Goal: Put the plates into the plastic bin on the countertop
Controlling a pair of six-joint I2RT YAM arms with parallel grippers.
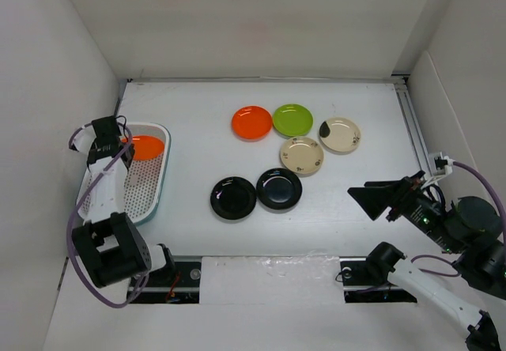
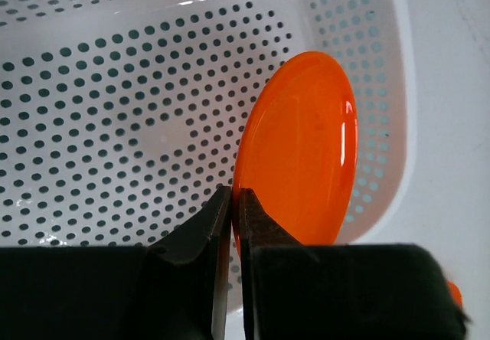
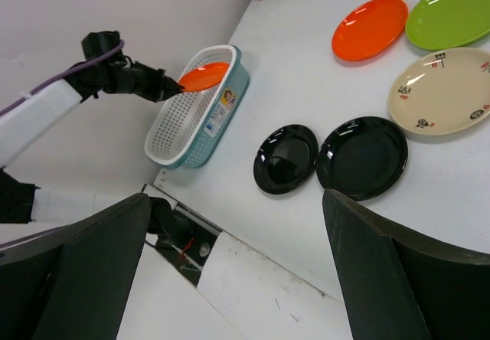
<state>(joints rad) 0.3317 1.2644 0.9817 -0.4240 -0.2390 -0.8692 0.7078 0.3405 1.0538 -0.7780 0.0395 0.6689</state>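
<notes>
Orange plate (image 2: 302, 148) is held pinched at its rim by the left gripper (image 2: 233, 198), extending toward one o'clock from its jaws, above the plastic bin (image 2: 115, 110) floor; the right gripper (image 3: 236, 202) is seen spread, well apart at three o'clock.

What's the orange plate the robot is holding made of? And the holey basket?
The orange plate looks like smooth, shiny plastic, maybe melamine: one even colour with a bright streak of light. The basket looks like white moulded plastic, slightly glossy, with neat rows of round holes and rounded corners.
</notes>
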